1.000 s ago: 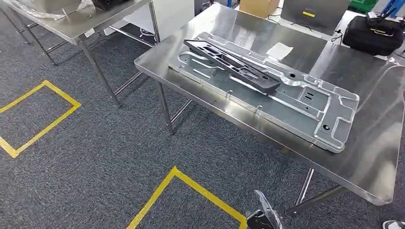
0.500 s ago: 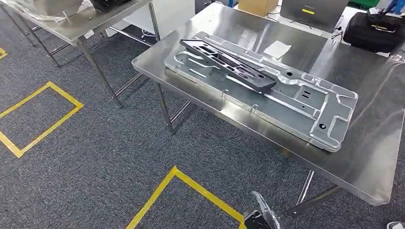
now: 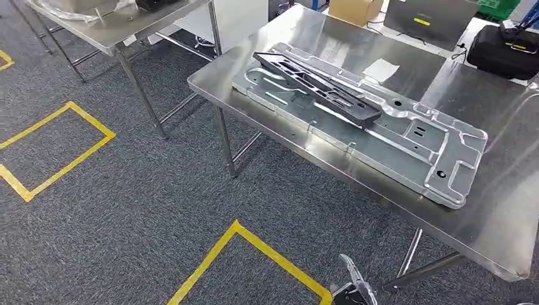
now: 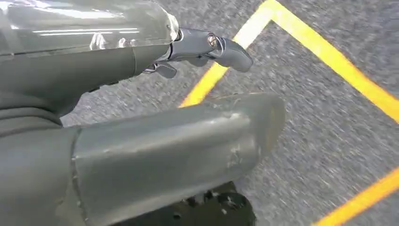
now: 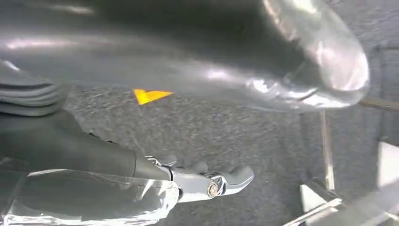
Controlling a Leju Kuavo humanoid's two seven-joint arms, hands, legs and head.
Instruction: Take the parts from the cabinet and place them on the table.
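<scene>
Both my hands hang empty over the carpet; the parts lie on the steel table ahead of my fingers.

My left hand (image 4: pixel 141 141) holds nothing: the thumb stands apart from the darker fingers (image 4: pixel 207 47), which reach out straight above a yellow floor line (image 4: pixel 329 52). Well ahead of my fingers, the steel table (image 3: pixel 508 210) carries the large silver panel (image 3: pixel 407 149), with the black frame part (image 3: pixel 318 89) lying aslant across its left half. Beyond the panel lie a white sheet (image 3: pixel 380 70), a cardboard box (image 3: pixel 356 9) and a black bag (image 3: pixel 508 51); a yellow label on the grey case (image 3: pixel 429 16) is too small to read. My right hand (image 5: pixel 155 141) also holds nothing, its fingers (image 5: pixel 221 181) extended and apart from the thumb.
</scene>
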